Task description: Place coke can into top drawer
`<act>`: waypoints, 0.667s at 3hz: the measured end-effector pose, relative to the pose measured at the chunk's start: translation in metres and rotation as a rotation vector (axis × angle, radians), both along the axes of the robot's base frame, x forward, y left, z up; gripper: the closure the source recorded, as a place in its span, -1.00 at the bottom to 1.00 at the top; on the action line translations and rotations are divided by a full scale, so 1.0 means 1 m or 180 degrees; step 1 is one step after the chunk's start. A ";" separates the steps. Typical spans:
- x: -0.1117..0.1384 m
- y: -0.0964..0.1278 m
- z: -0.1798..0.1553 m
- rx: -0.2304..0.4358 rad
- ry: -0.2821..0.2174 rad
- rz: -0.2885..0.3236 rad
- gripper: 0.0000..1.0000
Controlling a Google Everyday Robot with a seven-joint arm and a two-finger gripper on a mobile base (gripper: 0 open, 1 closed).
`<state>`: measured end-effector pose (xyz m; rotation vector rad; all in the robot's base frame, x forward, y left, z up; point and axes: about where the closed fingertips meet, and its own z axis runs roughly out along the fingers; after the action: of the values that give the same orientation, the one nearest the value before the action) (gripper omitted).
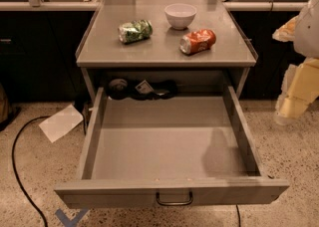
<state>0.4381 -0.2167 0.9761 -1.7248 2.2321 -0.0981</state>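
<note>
The coke can, red-orange and dented, lies on its side on the grey table top, right of centre. The top drawer is pulled fully out below the table, and its bare floor and dark pull handle are in view. My gripper hangs at the right edge of the view, beside the table and drawer, well apart from the can. It holds nothing that I can see.
A green-and-white can lies left of the coke can. A white bowl stands behind them. Dark items sit at the drawer's back. A sheet of paper and a black cable lie on the floor at left.
</note>
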 end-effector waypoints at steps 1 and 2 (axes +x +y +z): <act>0.003 0.002 0.002 0.0031 -0.0063 0.0012 -1.00; 0.035 0.006 0.001 0.0067 -0.0233 0.0149 -1.00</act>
<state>0.4732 -0.2110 0.9773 -1.7329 2.1318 -0.1244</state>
